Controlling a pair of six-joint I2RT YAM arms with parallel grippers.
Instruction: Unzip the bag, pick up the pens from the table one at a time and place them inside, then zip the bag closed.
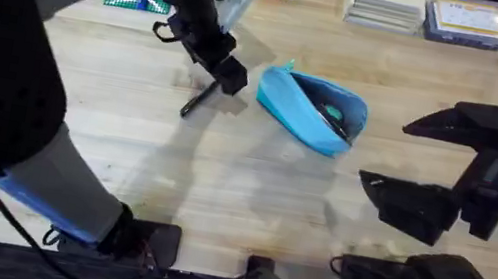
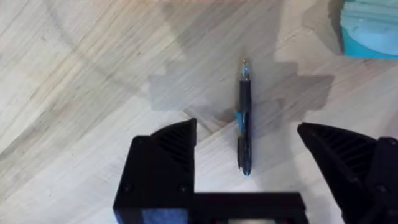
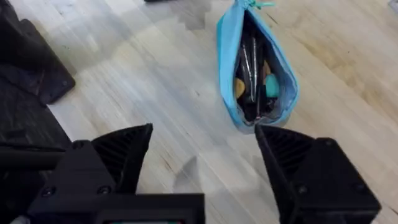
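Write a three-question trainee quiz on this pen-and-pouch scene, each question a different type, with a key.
1. True or false: the bag is zipped closed.
2. Multiple choice: the pen on the table lies
A. between the open fingers of the left gripper
B. inside the bag
C. clamped in the right gripper
3. Fill in: the right gripper's fingers are ____ and hold nothing.

Key
1. False; its top gapes and items show inside.
2. A
3. open
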